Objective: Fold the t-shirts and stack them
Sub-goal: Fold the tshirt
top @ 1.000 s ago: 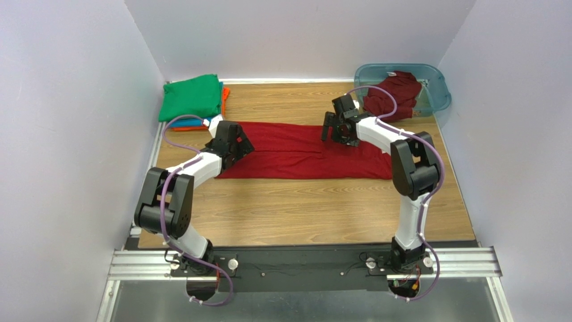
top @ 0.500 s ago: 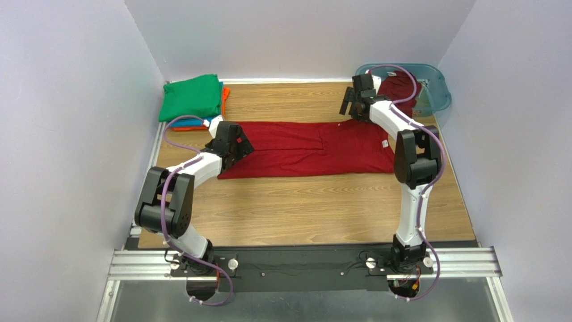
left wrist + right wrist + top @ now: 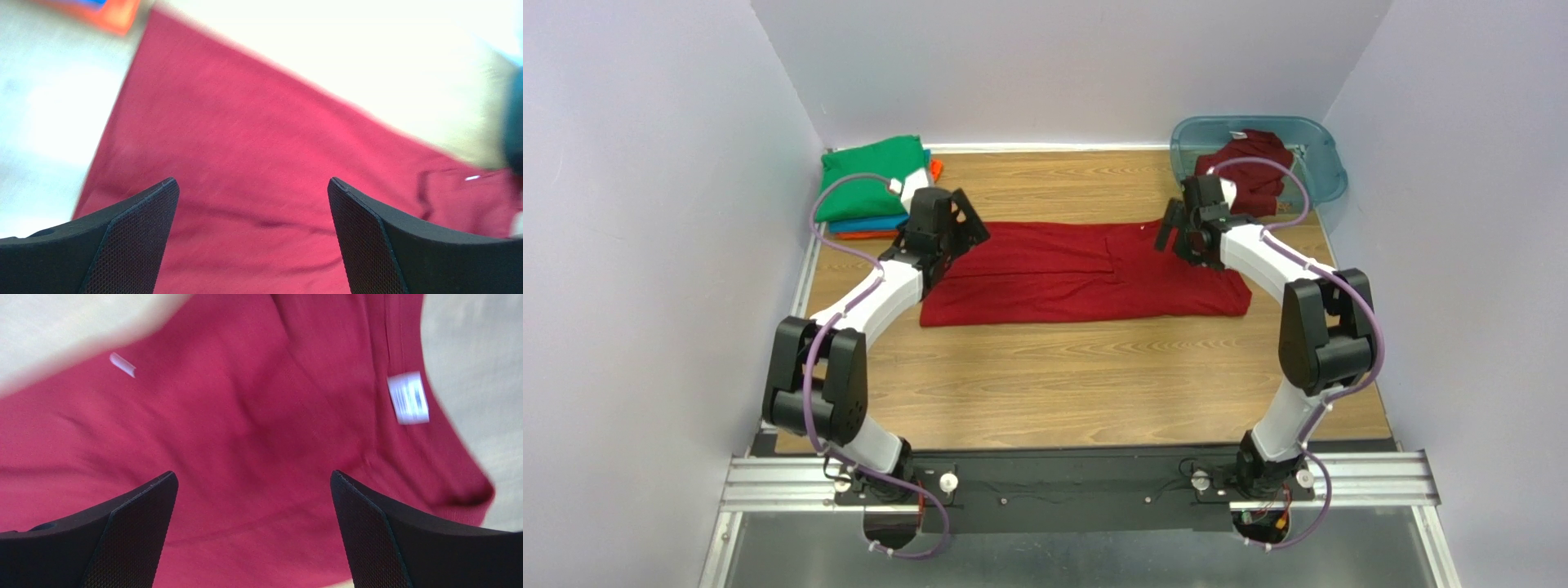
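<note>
A dark red t-shirt (image 3: 1075, 272) lies flat as a long folded strip across the middle of the wooden table (image 3: 1075, 380). My left gripper (image 3: 955, 223) is open and empty above the strip's left end (image 3: 258, 184). My right gripper (image 3: 1176, 233) is open and empty above its right end (image 3: 245, 435), near the white neck label (image 3: 408, 397). A folded green t-shirt (image 3: 873, 178) tops a stack at the back left, with blue (image 3: 857, 226) and orange (image 3: 936, 168) edges showing beneath. A second dark red t-shirt (image 3: 1247, 169) lies crumpled in the tub.
A translucent teal plastic tub (image 3: 1320, 165) stands at the back right corner. White walls close in the table on the left, back and right. Bare wood lies in front of the red strip.
My right gripper swung out toward the tub, then came back over the strip's right end. My left gripper moved up and back over the left end. The strip looks flatter on the right.
</note>
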`<state>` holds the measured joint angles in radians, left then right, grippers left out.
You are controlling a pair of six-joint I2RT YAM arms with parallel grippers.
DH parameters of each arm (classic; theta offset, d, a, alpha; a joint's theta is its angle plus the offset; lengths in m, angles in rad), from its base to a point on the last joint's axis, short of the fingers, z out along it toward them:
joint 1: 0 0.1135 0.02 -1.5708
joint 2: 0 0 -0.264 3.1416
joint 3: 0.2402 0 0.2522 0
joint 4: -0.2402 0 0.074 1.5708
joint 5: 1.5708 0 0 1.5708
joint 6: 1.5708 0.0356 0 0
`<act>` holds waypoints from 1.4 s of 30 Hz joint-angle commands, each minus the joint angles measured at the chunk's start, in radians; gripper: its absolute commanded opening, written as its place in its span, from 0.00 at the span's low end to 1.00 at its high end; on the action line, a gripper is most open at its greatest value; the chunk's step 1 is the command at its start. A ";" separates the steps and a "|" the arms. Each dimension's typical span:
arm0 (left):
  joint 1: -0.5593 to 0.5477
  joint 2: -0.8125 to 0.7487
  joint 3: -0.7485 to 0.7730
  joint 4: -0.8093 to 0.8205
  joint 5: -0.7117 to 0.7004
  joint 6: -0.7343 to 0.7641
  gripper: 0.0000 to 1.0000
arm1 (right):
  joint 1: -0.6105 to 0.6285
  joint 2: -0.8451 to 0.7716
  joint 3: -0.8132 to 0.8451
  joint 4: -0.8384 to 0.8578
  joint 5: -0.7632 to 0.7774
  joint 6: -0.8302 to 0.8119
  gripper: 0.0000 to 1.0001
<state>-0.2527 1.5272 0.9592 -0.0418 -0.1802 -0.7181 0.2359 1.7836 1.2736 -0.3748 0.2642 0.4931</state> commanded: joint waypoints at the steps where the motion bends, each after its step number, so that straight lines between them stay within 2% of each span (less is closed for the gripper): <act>1: -0.006 0.071 0.081 0.029 0.077 0.034 0.98 | 0.003 -0.027 -0.120 0.033 0.015 0.039 1.00; 8: -0.028 0.257 0.202 0.034 0.116 0.068 0.98 | -0.001 0.028 -0.163 0.071 -0.017 0.032 1.00; 16: -0.030 0.260 0.081 0.066 0.150 0.086 0.98 | -0.001 0.128 -0.111 0.096 -0.082 0.007 1.00; 21: -0.037 0.151 -0.103 0.063 0.173 0.068 0.98 | -0.001 0.218 -0.024 0.105 -0.181 -0.021 1.00; 22: -0.051 0.086 -0.161 0.063 0.176 0.054 0.98 | 0.002 0.240 0.001 0.118 -0.238 -0.045 1.00; 28: -0.155 -0.058 -0.344 0.063 0.173 -0.044 0.98 | 0.032 0.348 0.122 0.132 -0.365 -0.073 1.00; 42: -0.404 -0.344 -0.579 0.053 0.148 -0.401 0.98 | 0.115 0.668 0.538 0.123 -0.602 -0.011 1.00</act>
<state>-0.6071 1.2324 0.4370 0.0711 -0.0349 -0.9783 0.3191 2.3184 1.7729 -0.1566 -0.2100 0.4400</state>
